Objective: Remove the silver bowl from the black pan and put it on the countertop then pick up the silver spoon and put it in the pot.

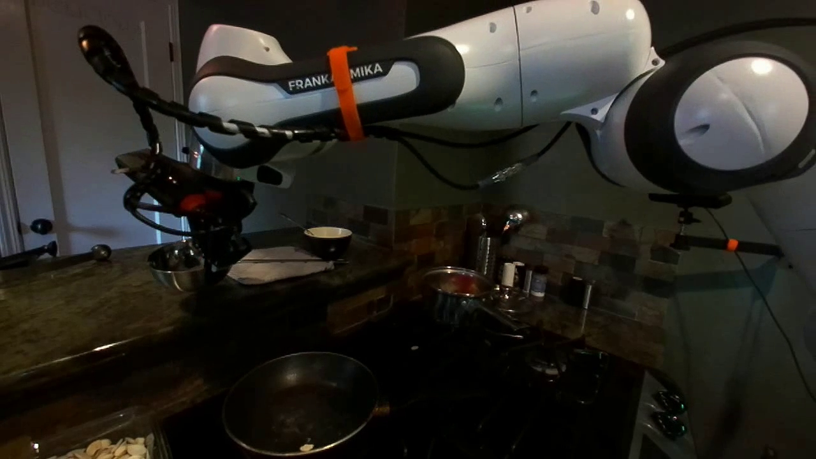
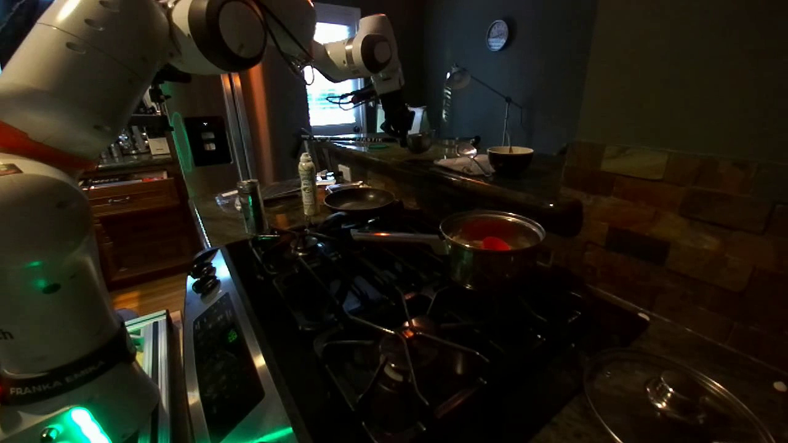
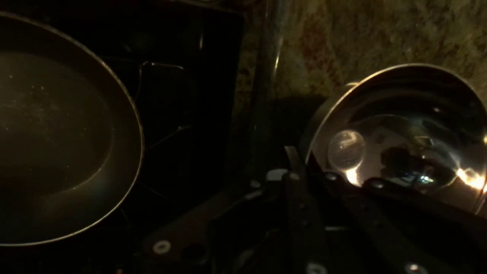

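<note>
Silver and round, the steel bowl (image 3: 403,129) juts from the black gripper (image 3: 306,167) clamped on its rim, away from the round black pan (image 3: 57,118), over the speckled stone countertop (image 1: 76,312), contact unclear.

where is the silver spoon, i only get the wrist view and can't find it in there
Observer: In both exterior views, the silver spoon lies across a pale cloth on the countertop.
Operator: ok and the pot, anything in it
Observer: Yes, something red shows inside it; I can't tell what it is.
Operator: my view cuts off the black pan, what's in the part i miss
Observer: A small pale scrap, by the look of it, lies near the rim in an exterior view.
</note>
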`<state>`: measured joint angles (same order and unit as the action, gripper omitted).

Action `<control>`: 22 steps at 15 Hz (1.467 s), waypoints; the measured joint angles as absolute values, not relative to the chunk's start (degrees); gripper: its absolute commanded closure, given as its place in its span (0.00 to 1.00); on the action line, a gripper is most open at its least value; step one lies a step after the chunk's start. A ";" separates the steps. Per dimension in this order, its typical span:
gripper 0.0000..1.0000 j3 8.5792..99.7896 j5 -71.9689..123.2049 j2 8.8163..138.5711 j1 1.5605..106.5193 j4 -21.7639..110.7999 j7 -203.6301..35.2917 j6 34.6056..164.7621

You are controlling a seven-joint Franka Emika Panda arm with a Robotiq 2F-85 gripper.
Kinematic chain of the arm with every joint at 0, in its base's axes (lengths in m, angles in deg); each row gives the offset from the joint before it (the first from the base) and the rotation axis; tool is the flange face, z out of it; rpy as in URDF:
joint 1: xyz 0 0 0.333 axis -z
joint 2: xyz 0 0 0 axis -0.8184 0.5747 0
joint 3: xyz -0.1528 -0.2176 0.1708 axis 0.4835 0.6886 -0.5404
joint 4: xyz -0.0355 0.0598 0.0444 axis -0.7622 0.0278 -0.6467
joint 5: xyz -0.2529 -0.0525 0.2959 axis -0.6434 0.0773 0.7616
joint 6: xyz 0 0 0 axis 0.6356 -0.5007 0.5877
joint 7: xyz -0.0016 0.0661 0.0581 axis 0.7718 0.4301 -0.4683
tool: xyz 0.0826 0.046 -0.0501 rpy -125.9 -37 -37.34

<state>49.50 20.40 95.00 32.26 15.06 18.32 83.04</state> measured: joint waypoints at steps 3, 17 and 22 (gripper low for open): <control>0.99 49.51 20.49 97.94 31.69 9.83 20.86 81.57; 0.99 49.47 22.98 102.29 33.51 4.53 24.82 80.23; 0.74 49.29 24.82 102.79 34.68 4.38 24.83 79.87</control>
